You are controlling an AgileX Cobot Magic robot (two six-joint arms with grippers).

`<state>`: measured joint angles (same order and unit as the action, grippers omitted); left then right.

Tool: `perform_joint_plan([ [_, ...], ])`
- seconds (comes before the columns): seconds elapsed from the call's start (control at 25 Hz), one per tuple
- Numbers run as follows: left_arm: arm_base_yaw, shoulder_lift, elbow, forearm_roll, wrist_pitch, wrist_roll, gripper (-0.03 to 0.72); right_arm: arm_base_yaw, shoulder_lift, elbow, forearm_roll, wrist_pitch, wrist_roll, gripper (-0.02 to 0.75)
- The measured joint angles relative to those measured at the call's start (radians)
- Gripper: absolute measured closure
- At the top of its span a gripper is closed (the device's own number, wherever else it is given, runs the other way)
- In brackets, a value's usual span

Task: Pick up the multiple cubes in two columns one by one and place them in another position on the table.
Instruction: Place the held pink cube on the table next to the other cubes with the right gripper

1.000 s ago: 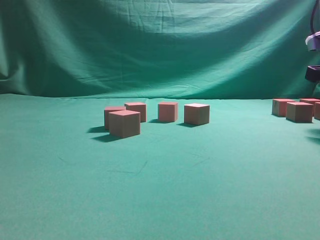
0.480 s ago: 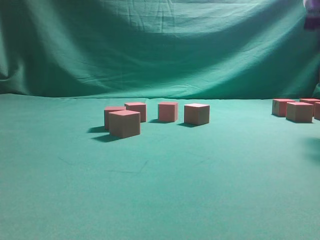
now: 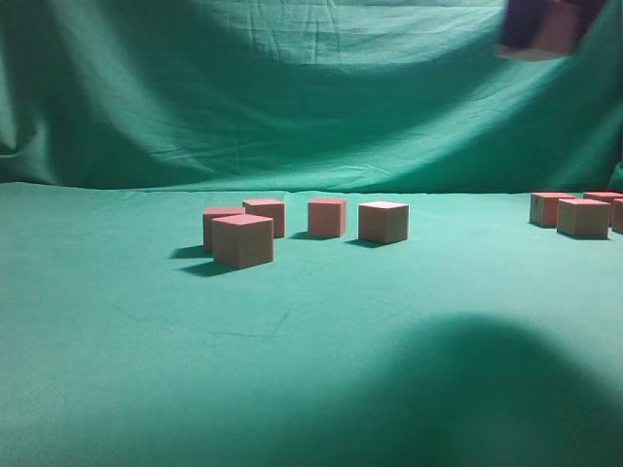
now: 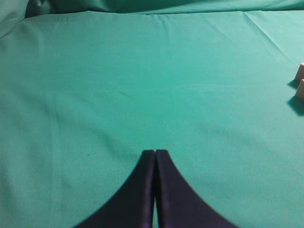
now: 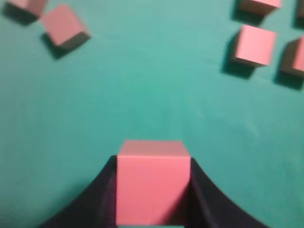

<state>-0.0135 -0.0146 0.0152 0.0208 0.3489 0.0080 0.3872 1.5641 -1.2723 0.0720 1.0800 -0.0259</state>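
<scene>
My right gripper [image 5: 153, 161] is shut on a pink cube [image 5: 152, 183] and holds it high above the table; in the exterior view the held cube [image 3: 555, 29] shows blurred at the top right. Several cubes stand on the green table [image 3: 292, 370]: a group at the middle, with the nearest cube [image 3: 242, 240] in front and another cube [image 3: 383, 222] to its right, and a group at the right edge [image 3: 582, 217]. In the right wrist view, cubes lie at the upper left [image 5: 64, 26] and upper right [image 5: 254, 45]. My left gripper [image 4: 155, 152] is shut and empty over bare cloth.
A draped green backdrop [image 3: 292, 88] hangs behind the table. A large dark shadow [image 3: 477, 389] lies on the cloth at the front right. Two cube edges [image 4: 300, 80] show at the right edge of the left wrist view.
My right gripper has moved up and leftward with a cube in it, entering the top right of the exterior view. A large shadow has spread over the front right cloth. The standing cubes have not moved.
</scene>
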Motion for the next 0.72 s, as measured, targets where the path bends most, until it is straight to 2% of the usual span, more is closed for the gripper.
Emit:
perform_joint_plan([
  [0.2, 0.000, 0.000, 0.000, 0.000, 0.000, 0.000, 0.688, 0.210, 0.000, 0.000, 0.009, -0.042, -0.038, 0.472],
  [0.32, 0.000, 0.000, 0.000, 0.000, 0.000, 0.000, 0.688, 0.295, 0.000, 0.000, 0.009, -0.079, -0.040, 0.472],
  [0.6, 0.000, 0.000, 0.000, 0.000, 0.000, 0.000, 0.688, 0.421, 0.007, 0.000, 0.009, -0.131, -0.144, 0.472],
  [0.72, 0.000, 0.000, 0.000, 0.000, 0.000, 0.000, 0.688, 0.447, 0.044, 0.000, 0.009, -0.136, -0.193, 0.472],
])
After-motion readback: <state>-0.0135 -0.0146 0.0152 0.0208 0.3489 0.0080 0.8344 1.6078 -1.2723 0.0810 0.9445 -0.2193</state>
